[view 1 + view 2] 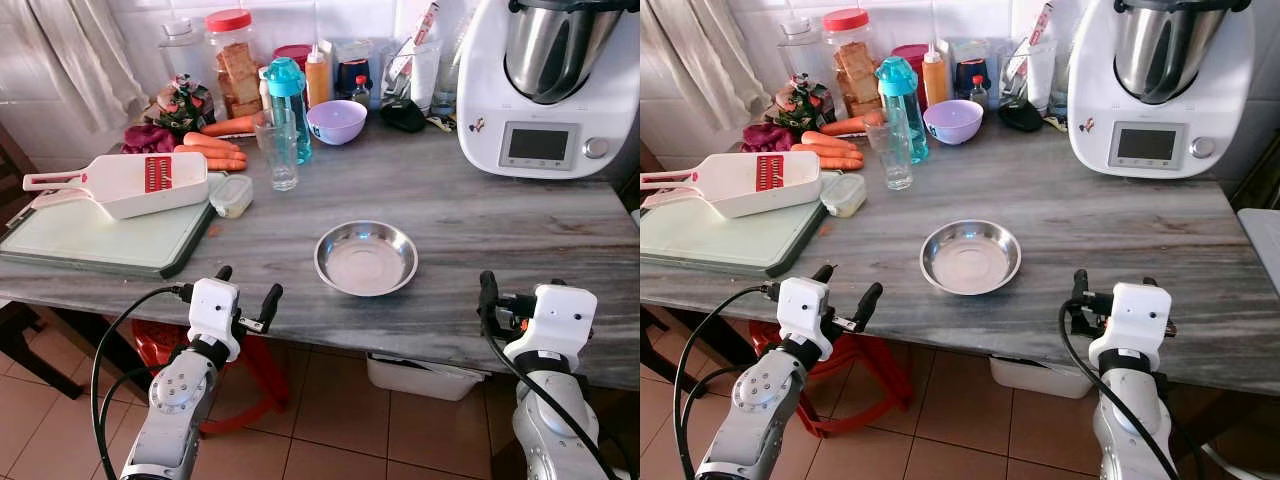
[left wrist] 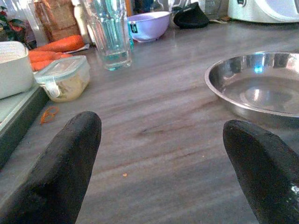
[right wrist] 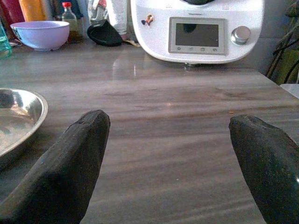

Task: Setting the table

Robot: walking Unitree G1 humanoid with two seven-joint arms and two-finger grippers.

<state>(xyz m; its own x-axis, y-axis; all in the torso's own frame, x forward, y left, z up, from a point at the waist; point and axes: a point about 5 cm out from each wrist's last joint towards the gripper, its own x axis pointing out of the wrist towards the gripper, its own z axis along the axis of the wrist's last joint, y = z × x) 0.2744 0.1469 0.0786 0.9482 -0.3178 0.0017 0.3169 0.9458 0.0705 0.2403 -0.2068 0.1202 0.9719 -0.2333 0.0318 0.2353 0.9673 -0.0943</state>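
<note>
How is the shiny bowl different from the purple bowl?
The steel bowl is silver, wide and shallow; the purple bowl is lilac, smaller and deeper. The steel bowl sits alone near the table's front edge; the purple bowl sits at the back among bottles. Both are upright and look empty.

Two silver, rounded arms were seen, each ending in a boxy white wrist housing. A round disc-shaped joint cover was set into the left forearm. Thick black cables were looped from each housing back along the arm. The left gripper (image 1: 246, 290) and the right gripper (image 1: 490, 300) were each fitted with two long black fingers (image 2: 60, 172), matte and blunt at the tips.
</note>
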